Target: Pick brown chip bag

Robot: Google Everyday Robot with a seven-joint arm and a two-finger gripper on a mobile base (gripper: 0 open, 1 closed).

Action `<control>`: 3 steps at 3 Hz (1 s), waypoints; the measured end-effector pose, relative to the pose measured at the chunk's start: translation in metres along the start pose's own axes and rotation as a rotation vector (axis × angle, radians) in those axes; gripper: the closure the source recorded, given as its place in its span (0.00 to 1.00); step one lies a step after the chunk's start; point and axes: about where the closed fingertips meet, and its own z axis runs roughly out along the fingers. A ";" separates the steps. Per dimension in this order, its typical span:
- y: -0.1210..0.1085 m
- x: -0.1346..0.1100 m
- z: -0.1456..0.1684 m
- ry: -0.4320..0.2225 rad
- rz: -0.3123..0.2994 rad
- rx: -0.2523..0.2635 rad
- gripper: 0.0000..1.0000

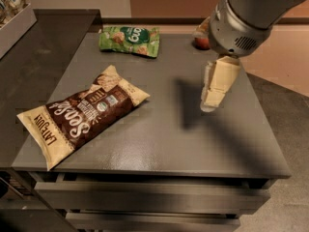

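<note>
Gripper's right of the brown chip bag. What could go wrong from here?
The brown chip bag lies flat, its tan end near the table's front-left edge: a glancing descent by the gripper, now above the right half, could push it off. The wrist partly hides the red fruit behind it; swinging left might knock it.

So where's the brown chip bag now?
The brown chip bag lies front left on the table, nearer the camera than the green snack bag; the gripper hangs apart, over the right side.
</note>
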 end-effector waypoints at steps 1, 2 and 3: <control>-0.010 -0.029 0.033 -0.009 -0.109 -0.012 0.00; -0.017 -0.058 0.064 -0.013 -0.216 -0.041 0.00; -0.020 -0.088 0.089 -0.023 -0.318 -0.074 0.00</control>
